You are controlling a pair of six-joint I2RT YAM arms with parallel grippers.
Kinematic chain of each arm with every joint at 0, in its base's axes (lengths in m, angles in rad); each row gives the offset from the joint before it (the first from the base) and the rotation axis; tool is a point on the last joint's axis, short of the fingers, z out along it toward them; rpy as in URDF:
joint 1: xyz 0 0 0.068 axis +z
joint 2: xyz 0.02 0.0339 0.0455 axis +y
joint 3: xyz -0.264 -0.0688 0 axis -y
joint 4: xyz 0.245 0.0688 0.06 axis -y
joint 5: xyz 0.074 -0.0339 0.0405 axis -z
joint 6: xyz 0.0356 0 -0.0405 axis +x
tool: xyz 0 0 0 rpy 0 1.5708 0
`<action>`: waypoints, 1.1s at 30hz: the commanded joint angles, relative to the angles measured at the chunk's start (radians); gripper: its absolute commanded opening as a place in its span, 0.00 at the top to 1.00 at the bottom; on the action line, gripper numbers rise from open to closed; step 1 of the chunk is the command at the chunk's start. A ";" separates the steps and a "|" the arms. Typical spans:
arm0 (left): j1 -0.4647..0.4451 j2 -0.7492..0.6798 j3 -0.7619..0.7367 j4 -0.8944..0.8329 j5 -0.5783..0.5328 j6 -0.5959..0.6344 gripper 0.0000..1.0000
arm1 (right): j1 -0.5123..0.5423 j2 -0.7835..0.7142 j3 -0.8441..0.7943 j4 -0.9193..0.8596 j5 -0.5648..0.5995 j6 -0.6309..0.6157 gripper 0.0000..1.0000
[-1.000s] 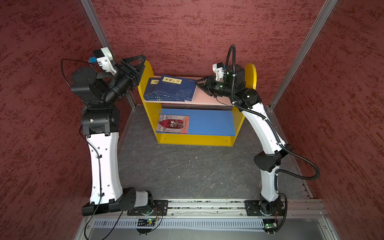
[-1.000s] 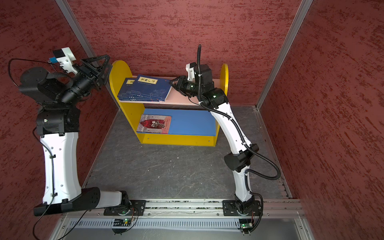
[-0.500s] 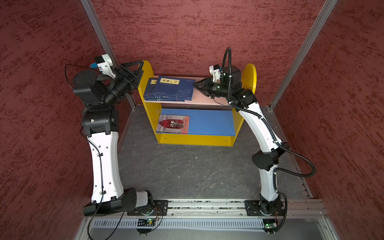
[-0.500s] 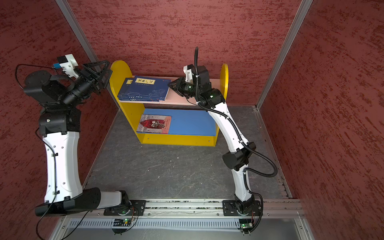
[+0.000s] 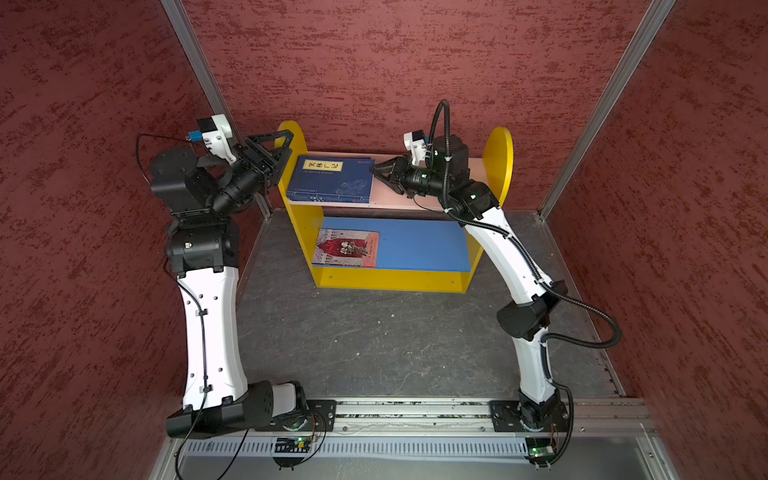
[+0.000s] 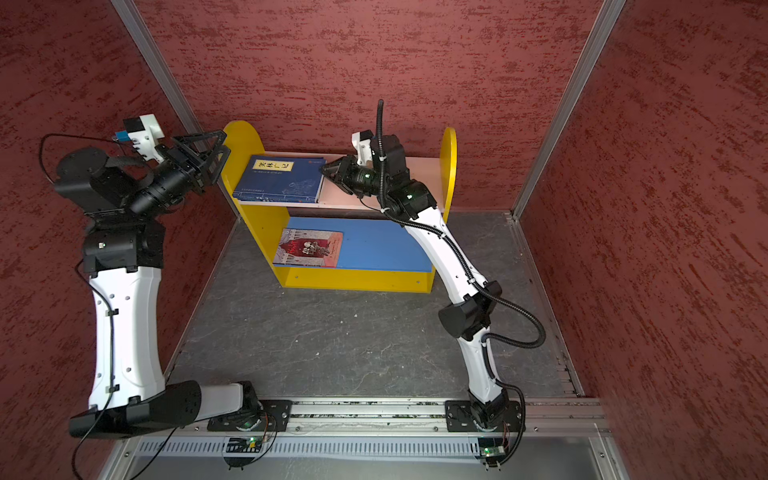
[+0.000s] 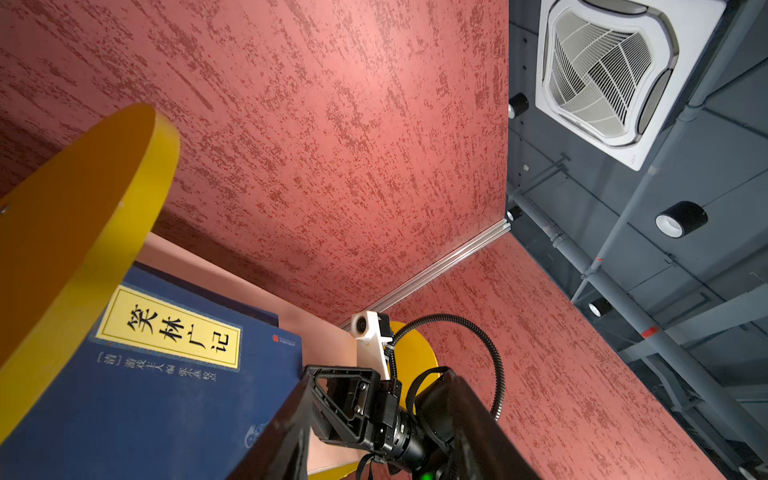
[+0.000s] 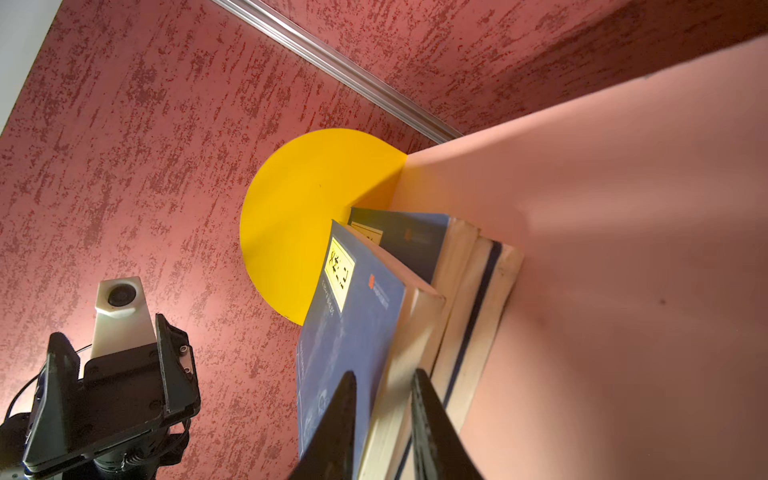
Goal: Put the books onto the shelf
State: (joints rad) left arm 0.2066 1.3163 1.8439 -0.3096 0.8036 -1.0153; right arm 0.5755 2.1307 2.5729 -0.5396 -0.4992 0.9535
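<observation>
The shelf (image 5: 390, 280) stands at the back wall. A stack of navy books (image 5: 332, 180) (image 6: 280, 180) lies flat on the left of its pink upper board (image 5: 395, 195). A red book (image 5: 347, 248) (image 6: 309, 249) lies on the blue lower board (image 5: 419, 245). My right gripper (image 5: 372, 168) (image 8: 384, 374) is at the stack's right edge. It is part open and empty, its fingertips pushing against the top navy book's right edge. My left gripper (image 5: 286, 147) (image 7: 380, 374) hangs open and empty beside the left yellow side panel (image 7: 83, 216).
Red textured walls close in behind and on both sides of the shelf. The right half of the pink board and of the blue board is bare. Grey floor (image 5: 374, 340) stretches from the shelf to the arms' base rail (image 5: 415, 411).
My right gripper has moved left along the pink board to the stack. The top navy book, skewed before, now lies squarer on the stack. My left gripper has moved down slightly.
</observation>
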 commanded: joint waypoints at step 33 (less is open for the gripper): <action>-0.161 -0.172 -0.290 -0.281 0.051 0.688 0.60 | 0.089 -0.162 0.036 -0.258 0.101 -0.245 0.76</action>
State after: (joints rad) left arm 0.0597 1.1461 1.5501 -0.6430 0.9081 -0.3355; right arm 0.6632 1.9739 2.6110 -0.7937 -0.3973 0.7273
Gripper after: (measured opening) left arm 0.404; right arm 0.238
